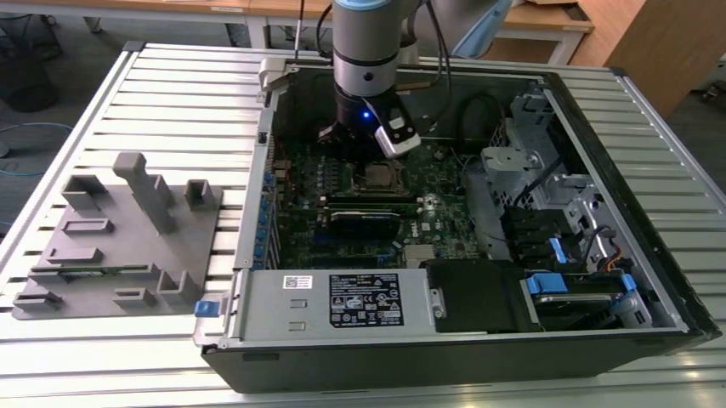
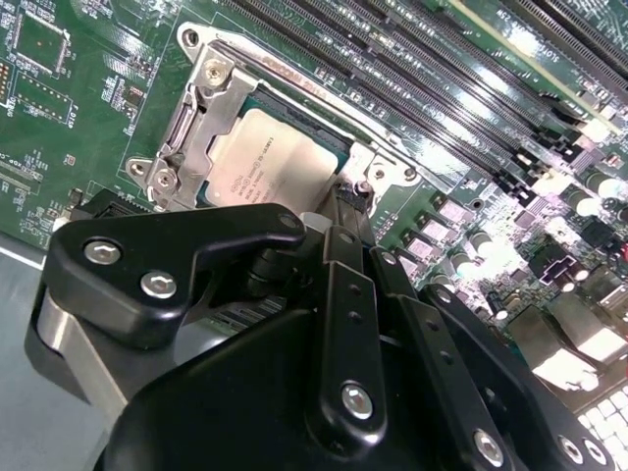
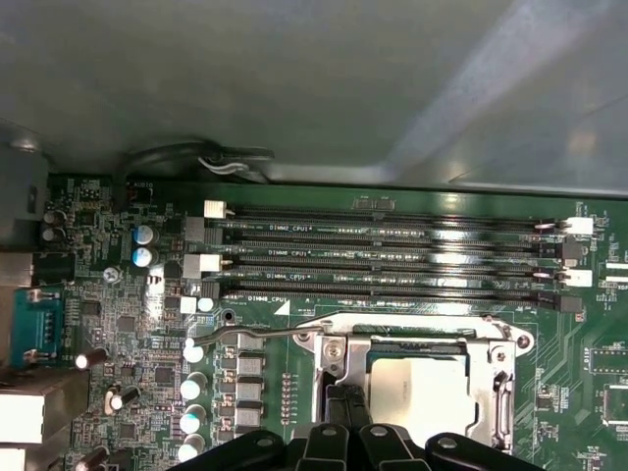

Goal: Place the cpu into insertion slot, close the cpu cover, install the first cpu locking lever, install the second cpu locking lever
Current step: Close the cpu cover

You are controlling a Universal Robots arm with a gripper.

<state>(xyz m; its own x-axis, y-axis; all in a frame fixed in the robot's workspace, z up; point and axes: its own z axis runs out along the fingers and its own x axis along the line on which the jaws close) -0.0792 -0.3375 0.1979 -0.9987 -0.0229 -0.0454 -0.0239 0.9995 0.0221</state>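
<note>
Gripper [image 1: 366, 163] stands low inside the open case [image 1: 635, 255], tips at the near edge of the slot [image 3: 329, 353]. In both wrist views the fingers [image 3: 334, 407] are drawn close together with nothing seen between them. This narrow set fits pressing or hooking a thin part rather than carrying one.

Cpu [image 2: 263, 159] lies flat in the slot, its grey top showing through the window of the cover [image 2: 201, 123]. The cover lies down over it, so seating and closing read as done. In the first wrist view a thin wire lever [image 3: 255, 335] runs along the far side of the slot, its hooked end out past the corner. Whether it is latched cannot be told. The low, close stance is judged to serve work on a lever at the socket's edge.

Surroundings: long black memory slots [image 3: 392, 257] lie just beyond the lever, and a row of capacitors [image 3: 196, 388] stands beside its hooked end. Both leave little room for sideways travel. The case wall [image 3: 294, 88] rises just beyond the memory slots. In the exterior view, cables [image 1: 477, 110] hang near the arm, and a power supply [image 1: 340, 299] sits at the near end of the case. A grey fixture block [image 1: 114, 229] rests well apart on the table [image 1: 170, 85], at the exterior view's left.
</note>
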